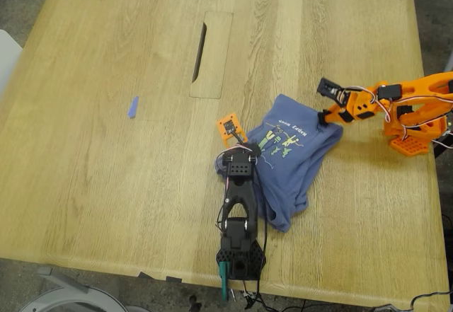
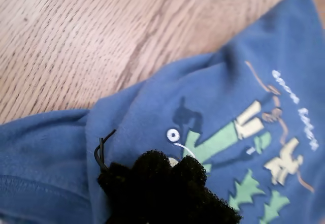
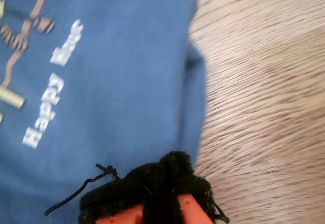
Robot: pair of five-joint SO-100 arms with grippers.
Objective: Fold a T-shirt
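Note:
The slate-blue T-shirt (image 1: 294,160) lies bunched on the wooden table (image 1: 106,185), toward the exterior view's right, its cartoon print (image 1: 277,141) facing up. My first gripper (image 1: 239,158), on the black arm, sits at the shirt's edge nearest the exterior view's left. Its black padded finger (image 2: 167,183) presses into creased fabric beside the print (image 2: 238,142). My second gripper (image 1: 327,118), on the orange arm, holds the shirt's corner at the exterior view's right. Its padded finger (image 3: 152,183) lies on the cloth near the white lettering (image 3: 48,107). Each wrist view hides the lower jaw.
A small blue scrap (image 1: 132,107) lies toward the exterior view's left. A long cable slot (image 1: 200,52) is cut into the table behind the shirt. The orange arm's base (image 1: 414,131) stands by the table edge at the exterior view's right.

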